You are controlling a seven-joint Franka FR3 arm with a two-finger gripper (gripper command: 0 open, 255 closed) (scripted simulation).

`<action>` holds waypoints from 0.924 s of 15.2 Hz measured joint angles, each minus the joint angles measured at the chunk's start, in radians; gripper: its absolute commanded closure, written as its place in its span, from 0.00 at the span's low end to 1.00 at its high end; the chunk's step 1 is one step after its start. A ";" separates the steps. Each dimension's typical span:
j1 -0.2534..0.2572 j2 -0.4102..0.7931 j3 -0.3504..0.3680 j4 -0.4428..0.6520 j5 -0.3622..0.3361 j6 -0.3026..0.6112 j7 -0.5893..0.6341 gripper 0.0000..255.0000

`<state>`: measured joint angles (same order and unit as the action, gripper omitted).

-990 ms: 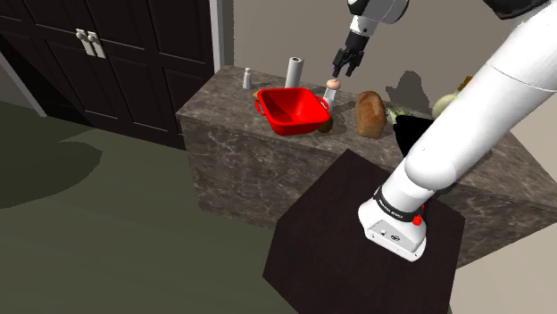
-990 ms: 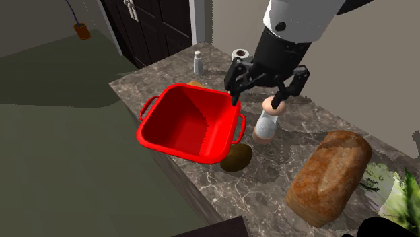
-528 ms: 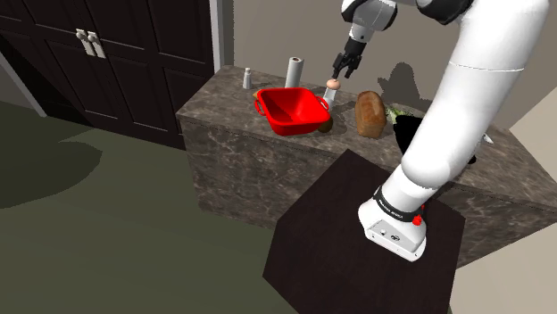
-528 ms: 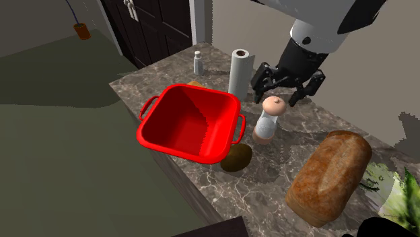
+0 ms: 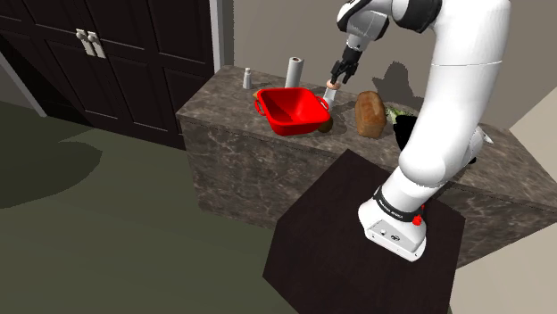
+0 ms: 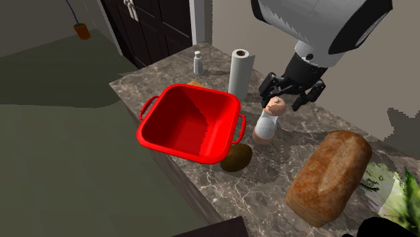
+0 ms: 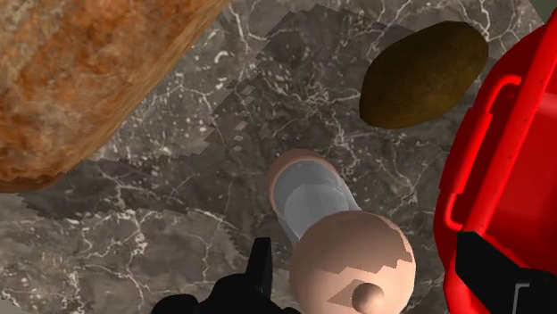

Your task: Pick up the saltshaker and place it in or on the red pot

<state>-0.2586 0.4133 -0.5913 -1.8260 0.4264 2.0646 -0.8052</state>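
Your saltshaker [image 6: 267, 122] stands upright on the table [image 6: 306, 131], just beside the red pot [image 6: 185, 118], w/ a bread loaf [image 6: 330, 175] on its other side. The gripper [image 6: 285, 94] hangs right over its pink knob, prob. lined up for a top-down grab. Jaws are spread wide, one finger each side of the knob, apparently not touching it, so nothing's held.
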 measured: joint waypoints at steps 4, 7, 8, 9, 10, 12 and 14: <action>-0.004 0.023 0.010 -0.014 0.019 0.032 -0.013 0.00; -0.005 0.026 0.011 -0.014 0.021 0.035 -0.015 0.00; -0.005 0.026 0.011 -0.014 0.021 0.035 -0.015 0.00; -0.005 0.026 0.011 -0.014 0.021 0.035 -0.015 0.00; -0.005 0.026 0.011 -0.014 0.021 0.035 -0.015 1.00; -0.005 0.026 0.011 -0.014 0.021 0.035 -0.015 1.00; -0.005 0.026 0.011 -0.014 0.022 0.035 -0.015 1.00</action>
<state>-0.2638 0.4390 -0.5799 -1.8398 0.4480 2.0999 -0.8201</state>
